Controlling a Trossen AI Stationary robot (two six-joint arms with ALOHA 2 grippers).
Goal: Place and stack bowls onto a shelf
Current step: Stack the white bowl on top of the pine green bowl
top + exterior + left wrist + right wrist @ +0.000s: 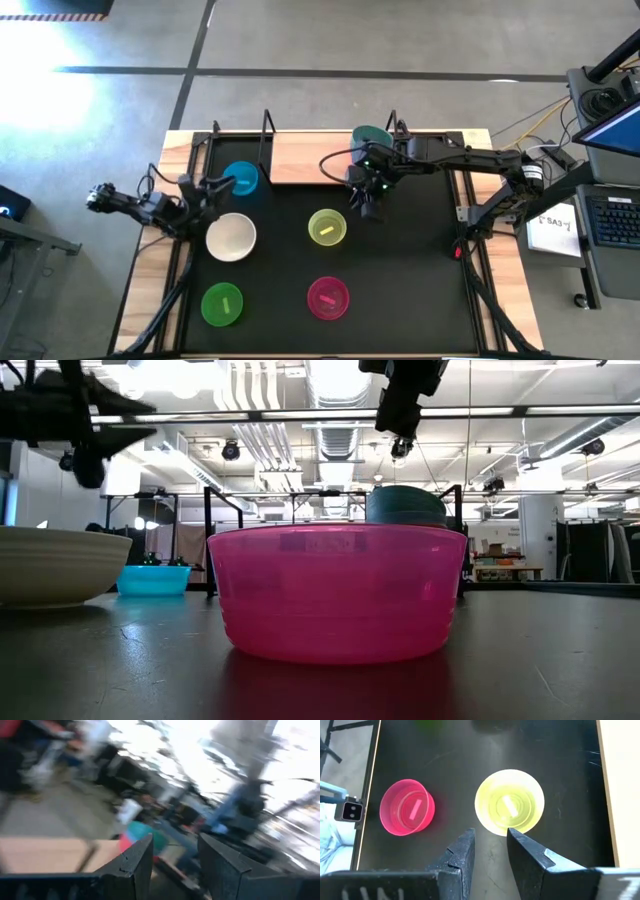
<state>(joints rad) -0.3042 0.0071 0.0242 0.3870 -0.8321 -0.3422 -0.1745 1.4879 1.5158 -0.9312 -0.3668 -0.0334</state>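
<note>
Above yellow bowl (509,802), right gripper (490,842) fingers parted, empty

The magenta bowl (337,592) is translucent, glossy plastic, smooth-walled, and throws a faint pink sheen on the black mat (520,660) beneath it, which looks matt and finely textured. Beside the magenta bowl, the yellow bowl (509,802) is the same see-through plastic; the white bowl (55,564) looks opaque and satin-smooth. Behind them, the shelf (310,157) is pale, unvarnished-looking wood with thin black metal uprights (267,135). The right gripper (490,842) has matt dark fingers.
</note>
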